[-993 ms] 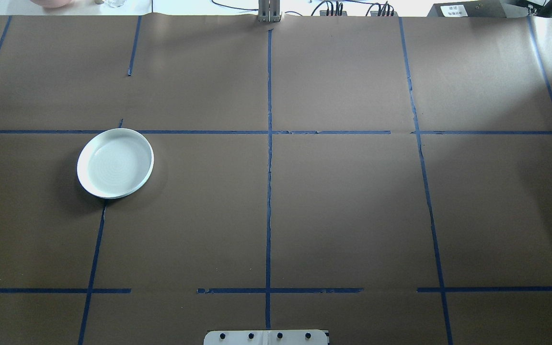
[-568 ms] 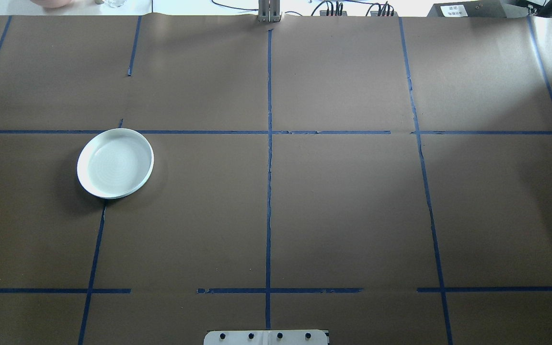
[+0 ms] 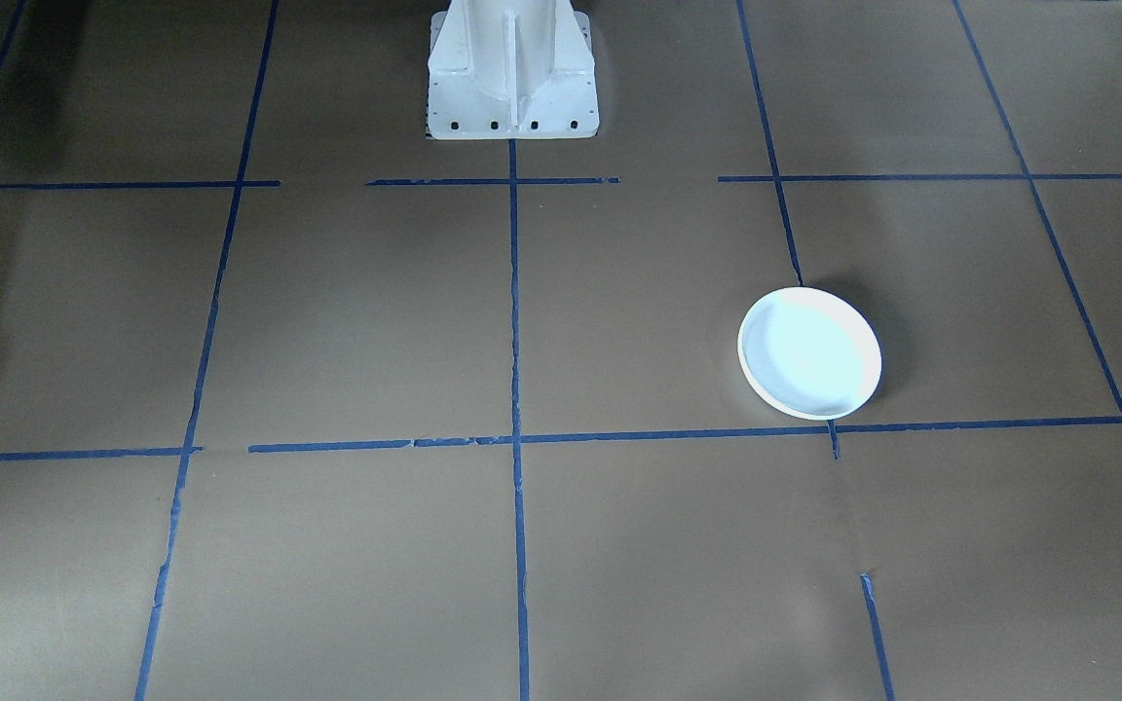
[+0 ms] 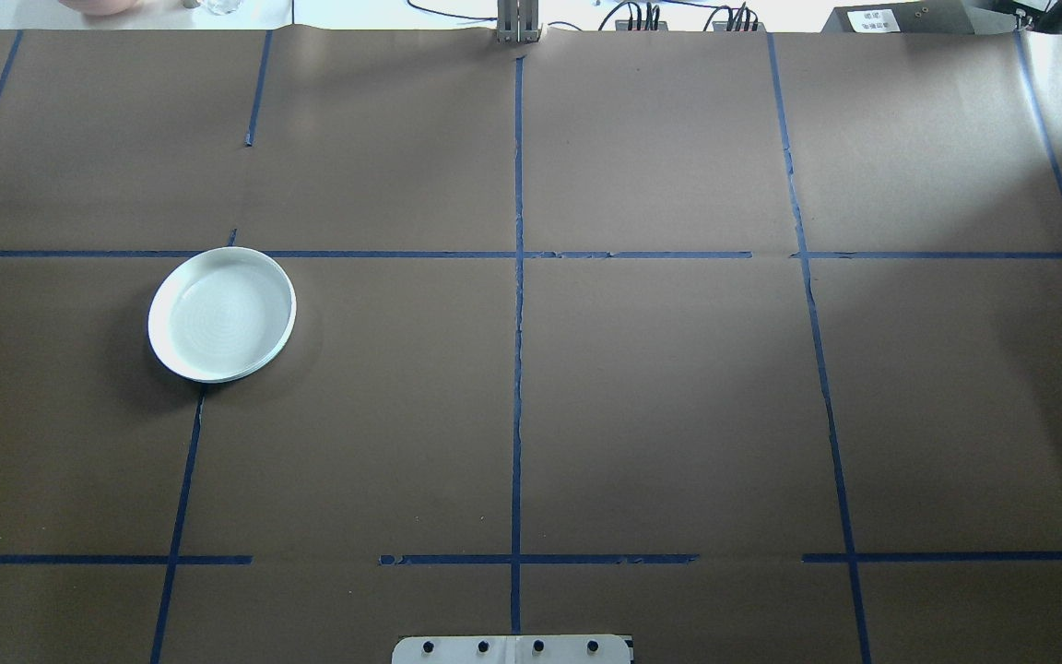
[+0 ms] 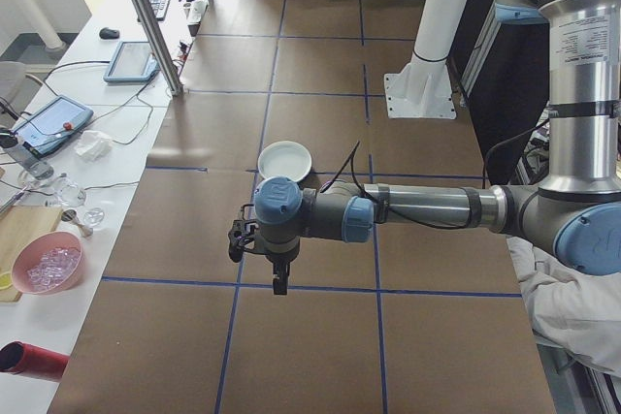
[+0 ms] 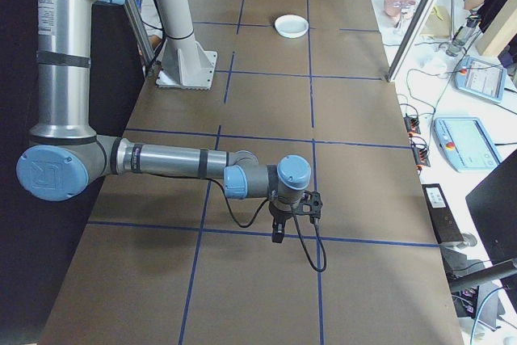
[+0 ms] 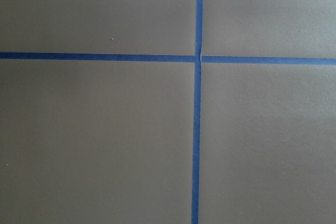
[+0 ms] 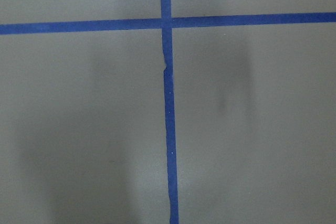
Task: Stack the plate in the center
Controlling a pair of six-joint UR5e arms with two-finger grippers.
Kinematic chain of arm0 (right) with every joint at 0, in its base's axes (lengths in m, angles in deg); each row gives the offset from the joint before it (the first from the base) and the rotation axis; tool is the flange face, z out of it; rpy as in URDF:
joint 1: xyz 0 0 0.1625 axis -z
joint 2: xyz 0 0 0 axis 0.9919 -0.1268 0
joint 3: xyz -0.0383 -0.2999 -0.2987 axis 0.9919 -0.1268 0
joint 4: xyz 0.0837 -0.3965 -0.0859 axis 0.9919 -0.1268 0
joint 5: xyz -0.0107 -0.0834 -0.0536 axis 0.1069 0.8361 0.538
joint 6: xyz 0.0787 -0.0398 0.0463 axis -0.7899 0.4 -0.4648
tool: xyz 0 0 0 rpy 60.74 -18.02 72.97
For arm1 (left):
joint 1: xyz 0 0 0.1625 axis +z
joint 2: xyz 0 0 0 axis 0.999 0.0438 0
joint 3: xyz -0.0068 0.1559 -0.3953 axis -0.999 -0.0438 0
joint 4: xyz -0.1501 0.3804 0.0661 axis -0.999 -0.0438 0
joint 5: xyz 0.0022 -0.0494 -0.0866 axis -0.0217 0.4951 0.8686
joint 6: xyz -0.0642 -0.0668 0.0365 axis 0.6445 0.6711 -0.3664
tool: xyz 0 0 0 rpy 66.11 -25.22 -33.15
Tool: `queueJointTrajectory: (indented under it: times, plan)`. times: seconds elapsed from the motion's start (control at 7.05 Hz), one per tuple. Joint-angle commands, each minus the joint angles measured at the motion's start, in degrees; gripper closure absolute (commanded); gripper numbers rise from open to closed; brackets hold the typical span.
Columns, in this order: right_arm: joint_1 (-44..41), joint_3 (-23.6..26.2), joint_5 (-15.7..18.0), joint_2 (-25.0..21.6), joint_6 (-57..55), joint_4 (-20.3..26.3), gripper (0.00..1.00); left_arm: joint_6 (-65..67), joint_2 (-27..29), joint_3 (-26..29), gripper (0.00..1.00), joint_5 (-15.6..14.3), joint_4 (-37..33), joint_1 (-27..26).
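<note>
Lying alone on the table [image 4: 678, 415], the plate [image 4: 221, 314] fills fixed views; only side views show the left gripper [image 5: 260, 244] and right gripper [image 6: 292, 209], jaws perhaps indeterminate—I cannot tell.

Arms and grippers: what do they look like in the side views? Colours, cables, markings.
Both arms are silver metal tubes with light blue joint caps. The left arm has a black cable running along its forearm to a small black left gripper. The right arm matches it, with a black cable looping below its black right gripper. Each upright link carries a printed label, too small to read.

A robotics lab: tape-gridded table [image 4: 678, 415], teach pendants [image 6: 477, 143] on side benches.
</note>
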Motion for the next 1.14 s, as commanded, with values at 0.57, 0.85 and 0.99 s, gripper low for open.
queueJointTrajectory:
  times: [0.57, 0.85, 0.99]
  plan:
    - [0.0, 0.0, 0.0, 0.0, 0.01, -0.04, 0.0, -2.87, -0.33, 0.12, 0.0, 1.34, 0.16, -0.07]
    - [0.0, 0.0, 0.0, 0.0, -0.08, -0.04, 0.0, -2.87, -1.28, 0.21, 0.0, 1.52, 0.07, -0.07]
    - [0.0, 0.0, 0.0, 0.0, 0.01, -0.04, 0.0, -2.87, -1.29, 0.21, 0.0, 1.52, 0.07, -0.07]
